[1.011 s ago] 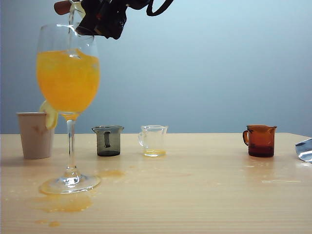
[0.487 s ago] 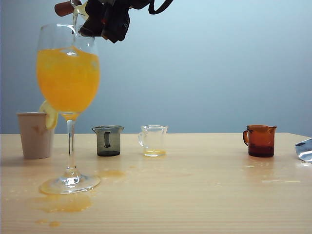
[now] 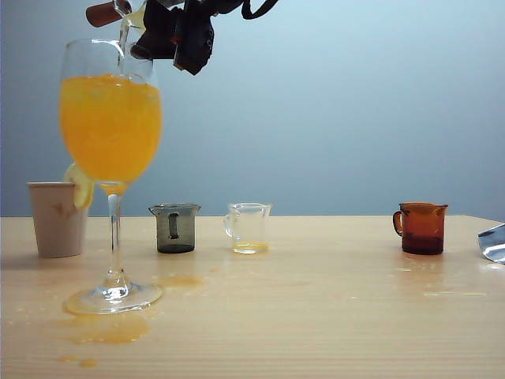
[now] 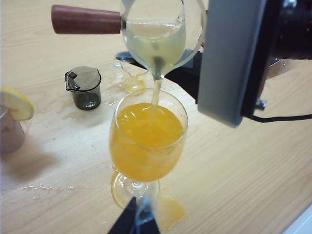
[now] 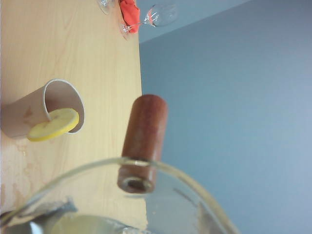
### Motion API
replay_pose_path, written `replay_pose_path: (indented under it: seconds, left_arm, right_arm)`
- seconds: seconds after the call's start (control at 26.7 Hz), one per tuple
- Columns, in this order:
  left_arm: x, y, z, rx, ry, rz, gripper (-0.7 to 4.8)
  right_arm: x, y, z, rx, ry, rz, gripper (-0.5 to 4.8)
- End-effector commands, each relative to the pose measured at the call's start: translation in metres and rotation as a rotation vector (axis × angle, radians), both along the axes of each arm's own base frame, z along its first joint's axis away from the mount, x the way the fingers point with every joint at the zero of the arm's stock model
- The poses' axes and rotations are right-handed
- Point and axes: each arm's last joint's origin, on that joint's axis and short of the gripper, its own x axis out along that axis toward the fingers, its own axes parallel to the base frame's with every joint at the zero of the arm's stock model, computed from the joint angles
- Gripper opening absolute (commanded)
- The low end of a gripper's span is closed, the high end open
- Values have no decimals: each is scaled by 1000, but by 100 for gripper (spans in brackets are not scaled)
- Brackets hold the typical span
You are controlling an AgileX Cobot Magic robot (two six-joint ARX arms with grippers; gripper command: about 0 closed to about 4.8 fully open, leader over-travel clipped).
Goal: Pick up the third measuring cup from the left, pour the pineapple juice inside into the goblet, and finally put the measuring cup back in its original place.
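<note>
I see my right fingers (image 3: 162,31) pinching the measuring cup (image 4: 155,41) tipped above the goblet (image 3: 110,118), pineapple juice (image 4: 156,95) streaming in (some remains), return to counter (image 3: 331,300) pending; left fingers (image 4: 134,222), well above the table, are shut on nothing.

Clear glossy glass forms the goblet (image 3: 110,166) and the tilted measuring cup (image 4: 155,36), whose stub handle (image 4: 85,19) is smooth matt reddish wood. The juice (image 4: 155,46) is pale, translucent and wet-shiny. The table (image 3: 316,316) is light wood-grain laminate with a satin sheen, blotched by glossy spills (image 3: 106,328). The beige cup (image 3: 57,219) looks like matt paper. The right gripper (image 3: 170,31) is matt black plastic
</note>
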Motion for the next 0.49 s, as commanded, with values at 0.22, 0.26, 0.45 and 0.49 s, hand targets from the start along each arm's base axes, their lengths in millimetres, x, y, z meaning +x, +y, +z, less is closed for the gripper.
replay_pose_path:
  seconds: [0.22,0.26,0.45,0.49]
  left_arm:
    - [0,0,2,-7,-12,1,-3]
    - [0,0,2,-7,-12,1,-3]
    - [0,0,2,-7,-12,1,-3]
    - [0,0,2,-8,-13,1,-3]
  right_arm:
    - [-1,0,10,10,-77,7,139]
    - [-1,0,10,6,-82,7,139]
    - [-1,0,10,-29,-126,13,139]
    - [-1,0,10,-38,-141,14,139]
